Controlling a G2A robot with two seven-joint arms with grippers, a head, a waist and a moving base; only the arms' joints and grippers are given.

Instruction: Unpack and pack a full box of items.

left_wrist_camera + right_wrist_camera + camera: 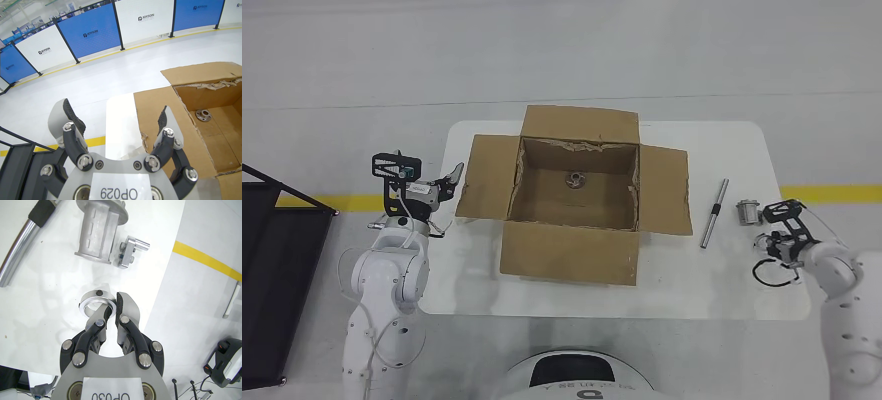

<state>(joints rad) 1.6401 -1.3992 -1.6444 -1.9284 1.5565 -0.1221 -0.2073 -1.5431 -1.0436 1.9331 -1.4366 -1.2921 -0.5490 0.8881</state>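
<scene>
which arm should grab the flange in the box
Left. The left jaws stand open and empty beside the box, with the flange off to their right; the right jaws are shut on a ring.

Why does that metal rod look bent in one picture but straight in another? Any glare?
Right wrist view: the wide lens bows the rod near the edge, with glints on the ring; top view: it lies straight, shadows on the table faint.

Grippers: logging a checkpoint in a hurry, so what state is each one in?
Left gripper: open, holding nothing.
Right gripper: closed on the metal ring.
</scene>
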